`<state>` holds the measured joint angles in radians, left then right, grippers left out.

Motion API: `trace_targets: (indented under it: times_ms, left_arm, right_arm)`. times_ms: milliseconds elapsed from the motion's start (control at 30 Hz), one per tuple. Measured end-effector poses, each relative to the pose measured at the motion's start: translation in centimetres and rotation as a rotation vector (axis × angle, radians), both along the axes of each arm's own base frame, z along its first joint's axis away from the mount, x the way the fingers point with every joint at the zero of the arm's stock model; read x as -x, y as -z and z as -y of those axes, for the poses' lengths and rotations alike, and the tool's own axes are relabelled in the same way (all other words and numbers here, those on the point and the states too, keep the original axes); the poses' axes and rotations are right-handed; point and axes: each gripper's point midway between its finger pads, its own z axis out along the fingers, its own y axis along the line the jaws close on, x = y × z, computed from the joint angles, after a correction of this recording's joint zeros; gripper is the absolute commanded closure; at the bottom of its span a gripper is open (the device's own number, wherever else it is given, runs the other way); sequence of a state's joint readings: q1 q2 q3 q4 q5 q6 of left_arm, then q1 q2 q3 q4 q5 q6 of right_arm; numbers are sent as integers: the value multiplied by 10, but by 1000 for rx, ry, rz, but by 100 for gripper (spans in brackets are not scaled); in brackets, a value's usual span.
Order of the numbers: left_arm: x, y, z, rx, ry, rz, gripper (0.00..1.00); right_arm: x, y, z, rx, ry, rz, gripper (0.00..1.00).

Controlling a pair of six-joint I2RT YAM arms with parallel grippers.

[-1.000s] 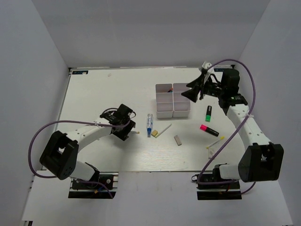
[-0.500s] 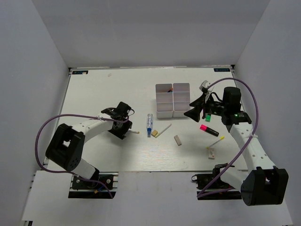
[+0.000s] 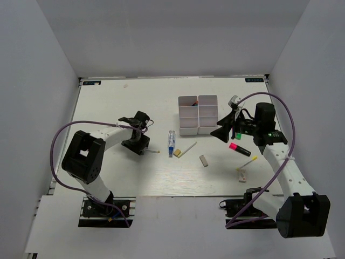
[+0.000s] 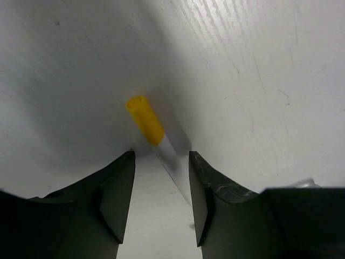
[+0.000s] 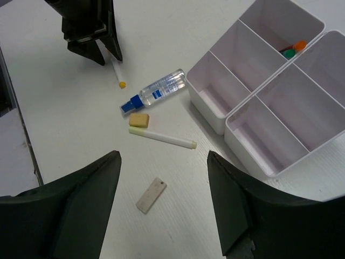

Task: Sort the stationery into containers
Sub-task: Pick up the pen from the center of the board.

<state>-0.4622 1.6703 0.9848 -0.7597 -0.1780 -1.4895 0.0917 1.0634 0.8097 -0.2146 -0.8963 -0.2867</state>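
My left gripper (image 4: 161, 156) is low over the table, jaws open on either side of a white stick with a yellow tip (image 4: 145, 120). The stick lies nearer the right finger, and no grip shows. From above, that gripper (image 3: 141, 144) is left of the blue-white tube (image 3: 171, 141). My right gripper (image 5: 163, 156) hangs open and empty above a grey eraser (image 5: 151, 195), just right of the white tray (image 3: 188, 131). A second white stick (image 5: 161, 138) and a tan eraser (image 5: 139, 120) lie beyond it. One far compartment holds orange and green items (image 5: 294, 48).
A pink highlighter (image 3: 239, 148) and a green marker (image 3: 237, 133) lie right of the tray, under my right arm. Another yellow-tipped stick (image 3: 249, 162) and a small tan piece (image 3: 242, 176) sit near the front right edge. Grey walls enclose the table.
The left gripper's jaws have narrowed around the yellow-tipped stick and the arm has shifted slightly. The right gripper came down at the tray's right side, then held still.
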Motion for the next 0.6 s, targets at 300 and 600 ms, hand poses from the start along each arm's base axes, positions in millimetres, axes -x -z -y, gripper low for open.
trace_targets:
  times_ms: [300,600]
  left_arm:
    - [2,3,1,6,26,-6,82]
    - [-3,0,1,-26,184,38,100]
  right_arm:
    - [8,-2,1,-1,1,15,30]
    - [13,3,5,6,17,-23,33]
